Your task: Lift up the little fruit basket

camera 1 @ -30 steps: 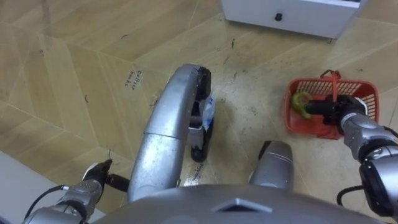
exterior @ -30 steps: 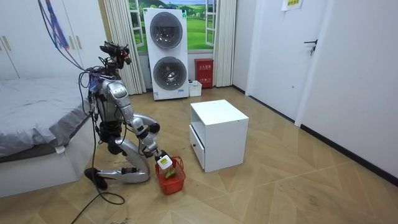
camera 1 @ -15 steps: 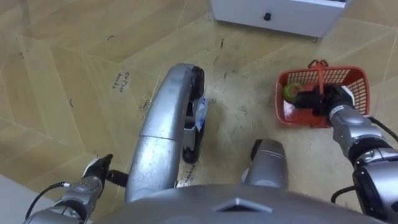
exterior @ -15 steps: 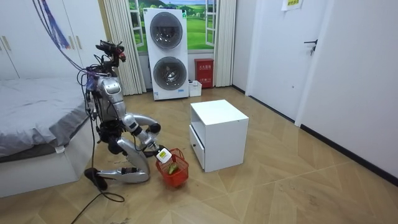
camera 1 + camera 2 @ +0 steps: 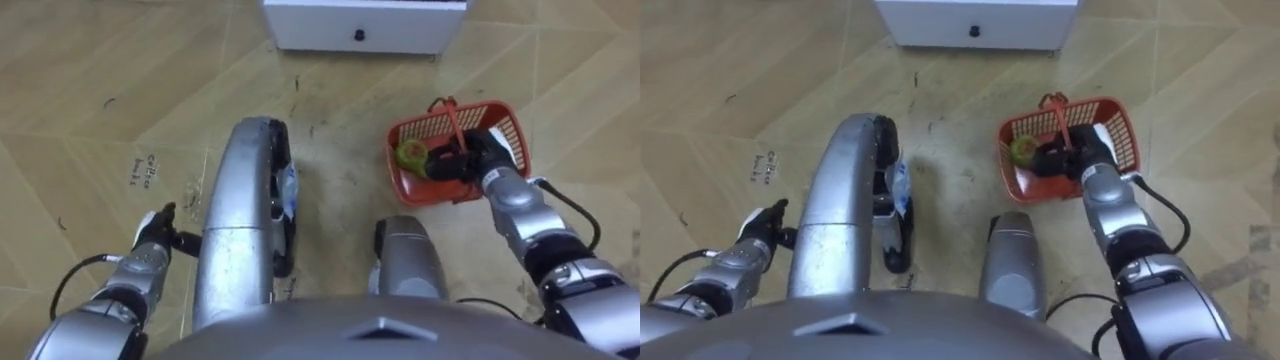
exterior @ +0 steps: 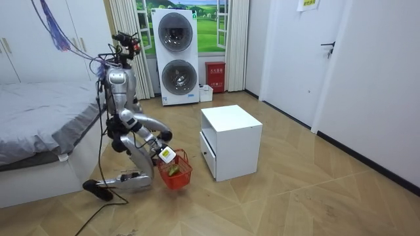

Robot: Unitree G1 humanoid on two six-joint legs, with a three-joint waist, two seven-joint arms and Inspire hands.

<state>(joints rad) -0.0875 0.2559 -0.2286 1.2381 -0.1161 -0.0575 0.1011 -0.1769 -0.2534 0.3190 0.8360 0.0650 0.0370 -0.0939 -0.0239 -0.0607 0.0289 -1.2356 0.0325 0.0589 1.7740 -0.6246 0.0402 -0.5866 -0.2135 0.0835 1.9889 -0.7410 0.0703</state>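
The red plastic fruit basket [image 5: 418,127] hangs just off the wood floor by its thin red handle [image 5: 449,117]. A green fruit [image 5: 410,155] lies inside it. My right hand [image 5: 468,162] reaches into the basket from the lower right and is shut on that handle. In the room view I am half risen on one knee beside the bed, with the basket [image 6: 176,173] dangling under my right hand [image 6: 163,154]. My left hand [image 5: 156,234] stays idle low on the left, fingers relaxed and holding nothing.
A white cabinet with a drawer [image 5: 365,25] stands just beyond the basket, also seen as the white cabinet [image 6: 230,141]. The bed [image 6: 33,131] is at the room view's left. Stacked washing machines [image 6: 176,56] are by the far wall. Bare wood floor lies around.
I have straightened up from a low kneel. The basket has stayed in my right hand and swung closer to my body. The eye views shifted with my head.
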